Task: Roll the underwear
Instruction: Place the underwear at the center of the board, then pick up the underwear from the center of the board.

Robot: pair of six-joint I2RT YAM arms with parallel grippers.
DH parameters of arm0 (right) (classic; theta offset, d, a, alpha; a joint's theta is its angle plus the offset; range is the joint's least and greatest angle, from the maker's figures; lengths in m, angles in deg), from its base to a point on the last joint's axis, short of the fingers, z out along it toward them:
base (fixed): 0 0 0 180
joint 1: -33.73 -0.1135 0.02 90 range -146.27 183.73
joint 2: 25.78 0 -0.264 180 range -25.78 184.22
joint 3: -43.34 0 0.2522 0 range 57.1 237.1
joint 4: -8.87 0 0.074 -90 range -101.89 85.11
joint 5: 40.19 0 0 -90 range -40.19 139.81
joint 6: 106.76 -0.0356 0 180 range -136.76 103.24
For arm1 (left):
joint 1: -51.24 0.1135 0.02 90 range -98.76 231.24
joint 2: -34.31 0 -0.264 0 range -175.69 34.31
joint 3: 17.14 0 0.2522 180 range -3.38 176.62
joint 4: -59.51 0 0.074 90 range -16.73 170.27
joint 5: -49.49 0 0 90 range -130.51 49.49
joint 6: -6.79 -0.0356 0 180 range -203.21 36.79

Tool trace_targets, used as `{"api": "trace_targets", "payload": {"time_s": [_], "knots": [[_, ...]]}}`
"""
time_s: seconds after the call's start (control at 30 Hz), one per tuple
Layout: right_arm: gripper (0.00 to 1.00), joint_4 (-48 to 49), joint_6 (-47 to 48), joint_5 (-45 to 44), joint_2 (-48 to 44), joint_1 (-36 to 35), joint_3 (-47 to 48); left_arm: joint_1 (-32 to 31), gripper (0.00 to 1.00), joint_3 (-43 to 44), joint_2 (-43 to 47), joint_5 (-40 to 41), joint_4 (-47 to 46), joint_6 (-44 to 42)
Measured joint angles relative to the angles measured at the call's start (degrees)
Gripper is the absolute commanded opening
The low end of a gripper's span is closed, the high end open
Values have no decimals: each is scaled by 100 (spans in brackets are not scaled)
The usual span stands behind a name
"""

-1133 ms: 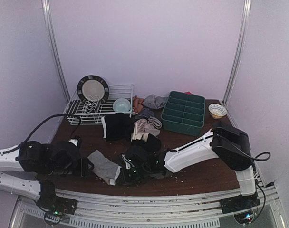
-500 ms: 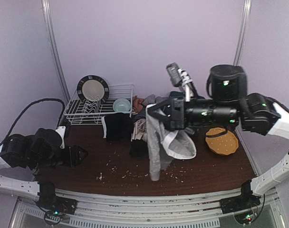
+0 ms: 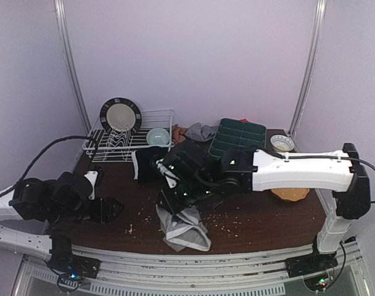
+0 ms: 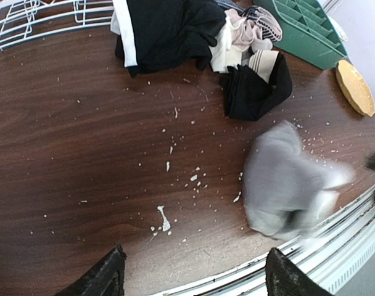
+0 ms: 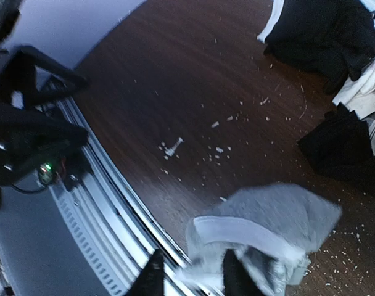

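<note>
One grey underwear (image 3: 186, 228) crumpled at worktop (image 3: 267, 216) near edge, just beneath right gripper (image 5: 192, 259), slightly apart; left gripper (image 4: 195, 259) wide apart, toward near-left corner.

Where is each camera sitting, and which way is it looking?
Top: high behind the arms, looking down over the table; the left arm and right arm show.
Left wrist: on the left arm, looking down across the table; the open left gripper shows at the bottom.
Right wrist: on the right arm, looking down at the near table edge; the right gripper shows at the bottom.
Shared: all three see the grey underwear and crumbs.
</note>
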Motion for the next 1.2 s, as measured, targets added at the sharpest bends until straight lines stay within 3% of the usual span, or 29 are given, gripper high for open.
{"api": "trace_targets", "payload": {"time_s": [0.1, 0.37, 0.7, 0.93, 1.03, 1.13, 1.2], "knots": [[64, -297, 17, -24, 282, -7, 2, 0, 77, -179, 138, -70, -9, 28], [64, -98, 146, -562, -1106, 39, -1399, 0, 77, -481, 208, -136, -142, 48], [71, 1056, -560, -101, -911, 70, -3676, 11, 78, -496, -1882, -673, -1311, -173], [73, 2428, -1445, 778, -820, 122, -4330, 323, 78, -400, -2726, -1185, -2011, -365], [64, 2859, -1725, 1126, -568, 146, -4358, 481, 70, -400, -3067, -1519, -2354, -409], [32, 3165, -1902, 1331, -422, 157, -4437, 531, 46, -404, -3248, -1733, -2601, -415], [16, 3320, -2052, 1419, -422, 162, -4505, 531, 27, -407, -3289, -1823, -2721, -435]]}}
